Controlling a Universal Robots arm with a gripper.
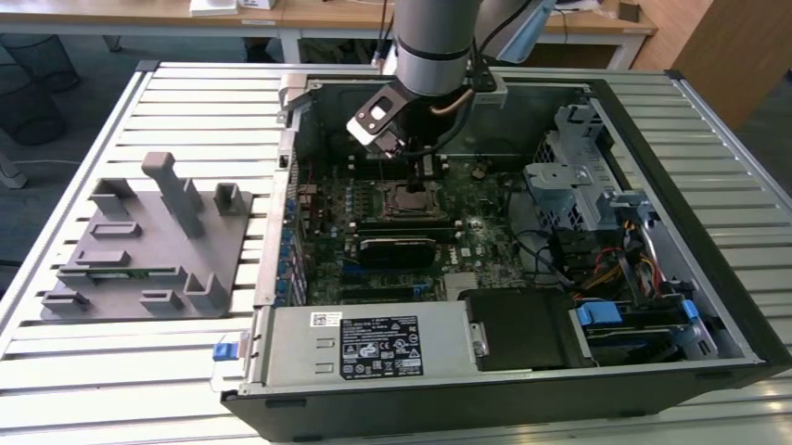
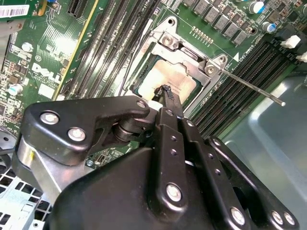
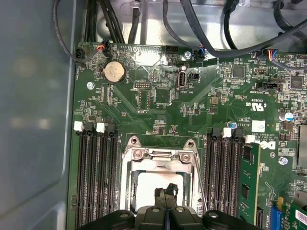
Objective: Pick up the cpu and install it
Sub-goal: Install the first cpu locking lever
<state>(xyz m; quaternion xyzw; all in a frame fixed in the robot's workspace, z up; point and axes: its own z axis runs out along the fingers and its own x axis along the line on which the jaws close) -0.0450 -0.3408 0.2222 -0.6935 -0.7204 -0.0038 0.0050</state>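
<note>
The cpu lies flat in the motherboard's socket, its pale silver top showing inside the metal socket frame. In the first wrist view the cpu fills the frame's window. My gripper is shut, its two black fingers pressed together with nothing between them. Their tips are right over the cpu's middle; I cannot tell whether they touch it. The socket's thin metal lever sticks out to one side, unlatched. In the exterior view my gripper hangs straight down over the cpu inside the open computer case.
Memory slots flank the socket on both sides. A black card stands in a slot beside the socket toward the case's front, with a power supply beyond it. Case walls surround the board. A grey fixture stands on the table at the exterior view's left.
</note>
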